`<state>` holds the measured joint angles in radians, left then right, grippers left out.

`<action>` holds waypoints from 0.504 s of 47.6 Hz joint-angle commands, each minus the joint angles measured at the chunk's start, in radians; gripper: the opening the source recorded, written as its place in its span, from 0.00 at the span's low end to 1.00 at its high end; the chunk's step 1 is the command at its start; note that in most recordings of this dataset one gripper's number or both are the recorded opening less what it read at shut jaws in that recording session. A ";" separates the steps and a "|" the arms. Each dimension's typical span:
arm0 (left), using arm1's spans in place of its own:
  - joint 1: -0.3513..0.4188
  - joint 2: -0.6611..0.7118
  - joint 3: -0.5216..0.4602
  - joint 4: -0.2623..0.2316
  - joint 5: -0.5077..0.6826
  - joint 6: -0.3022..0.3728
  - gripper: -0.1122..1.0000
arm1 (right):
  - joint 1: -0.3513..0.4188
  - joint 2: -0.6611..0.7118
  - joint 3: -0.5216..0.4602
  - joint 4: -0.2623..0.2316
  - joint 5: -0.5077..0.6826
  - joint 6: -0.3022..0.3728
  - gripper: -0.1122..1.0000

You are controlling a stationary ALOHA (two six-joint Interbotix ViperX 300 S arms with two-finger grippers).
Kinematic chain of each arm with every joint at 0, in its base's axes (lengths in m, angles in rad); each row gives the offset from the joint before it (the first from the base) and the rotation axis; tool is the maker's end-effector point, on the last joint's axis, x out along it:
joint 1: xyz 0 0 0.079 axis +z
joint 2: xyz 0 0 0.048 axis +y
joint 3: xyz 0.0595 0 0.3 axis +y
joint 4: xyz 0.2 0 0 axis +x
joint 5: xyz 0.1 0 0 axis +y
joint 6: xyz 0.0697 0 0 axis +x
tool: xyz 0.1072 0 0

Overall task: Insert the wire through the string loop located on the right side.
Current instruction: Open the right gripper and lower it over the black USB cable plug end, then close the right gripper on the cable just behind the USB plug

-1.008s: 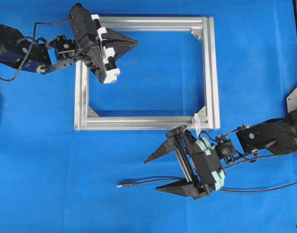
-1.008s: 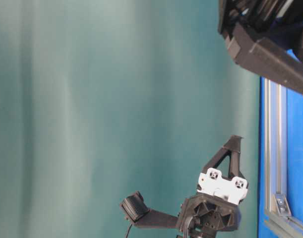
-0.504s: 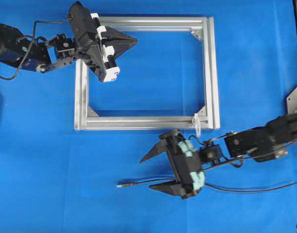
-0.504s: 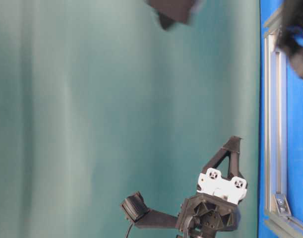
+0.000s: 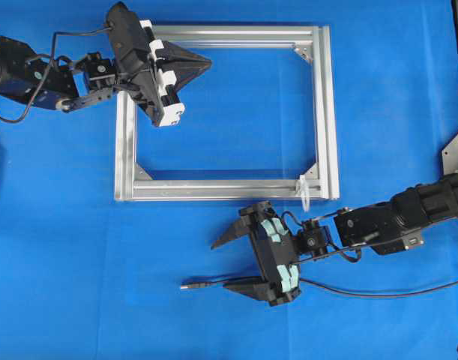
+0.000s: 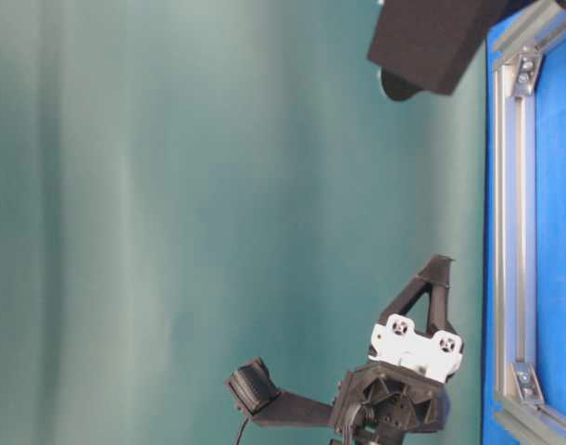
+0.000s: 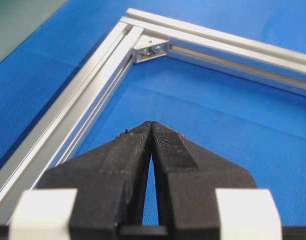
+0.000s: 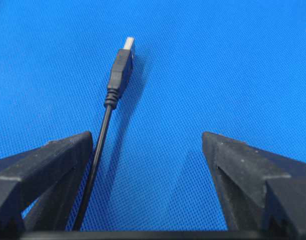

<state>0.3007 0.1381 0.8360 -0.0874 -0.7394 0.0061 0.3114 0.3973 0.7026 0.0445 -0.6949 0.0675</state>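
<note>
Overhead view: my right gripper (image 5: 232, 261) sits low over the blue worktop (image 5: 79, 285), in front of the near rail of the aluminium frame (image 5: 326, 112), toward the worktop's near edge. Its jaws stand wide apart, with nothing between them clamped. The wire (image 5: 378, 292) runs in from the right edge of the worktop, passes under my right gripper beside its lower finger, and ends in a USB plug (image 5: 190, 285) just past the fingertips, pointing left.

From the right wrist camera, the wire (image 8: 95, 165) lies flat on the worktop just beside my left-hand finger (image 8: 42, 165) in that picture; I cannot tell whether it touches it. The plug (image 8: 121, 65) with its metal tip lies ahead of the fingers, well clear of the other finger (image 8: 253, 170).

The string loop (image 5: 305, 189) is a small white tie on the frame's near rail, close to its near right corner, just behind my right gripper and apart from the wire.

My left gripper (image 5: 206, 65) hovers over the far left corner of the frame. In the left wrist camera its fingers (image 7: 168, 150) are pressed together at the tips, holding nothing, with a silver corner bracket (image 7: 151, 48) ahead of them.

The table-level view shows the frame (image 6: 505, 232) on edge and my left gripper (image 6: 437, 269) beside it.
</note>
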 commanded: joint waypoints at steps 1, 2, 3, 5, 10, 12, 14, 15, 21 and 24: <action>0.003 -0.031 -0.009 0.003 -0.005 0.002 0.10 | 0.003 -0.014 -0.018 0.003 -0.009 0.000 0.89; 0.002 -0.031 -0.009 0.003 -0.005 0.002 0.10 | 0.003 -0.014 -0.018 0.003 -0.009 0.002 0.88; 0.003 -0.031 -0.009 0.003 -0.005 0.002 0.10 | 0.003 -0.014 -0.018 0.003 -0.009 0.000 0.86; 0.002 -0.031 -0.009 0.003 -0.005 0.002 0.10 | 0.003 -0.014 -0.020 0.003 -0.009 0.000 0.83; 0.003 -0.031 -0.009 0.003 -0.005 0.002 0.10 | 0.003 -0.014 -0.020 0.003 -0.009 -0.003 0.65; 0.002 -0.031 -0.009 0.003 -0.005 0.002 0.10 | 0.003 -0.014 -0.018 0.000 -0.009 -0.006 0.54; 0.002 -0.031 -0.009 0.003 -0.003 0.002 0.10 | 0.003 -0.012 -0.018 0.000 -0.005 -0.006 0.42; 0.003 -0.031 -0.009 0.003 -0.003 0.002 0.10 | 0.003 -0.014 -0.018 0.000 -0.005 -0.006 0.37; 0.002 -0.031 -0.009 0.003 0.000 0.002 0.10 | 0.003 -0.014 -0.017 -0.005 0.003 -0.008 0.12; 0.002 -0.031 -0.009 0.003 0.000 0.002 0.10 | 0.003 -0.014 -0.018 -0.005 0.005 -0.008 0.07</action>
<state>0.2991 0.1381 0.8360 -0.0874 -0.7348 0.0061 0.3114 0.3973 0.6980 0.0430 -0.6888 0.0614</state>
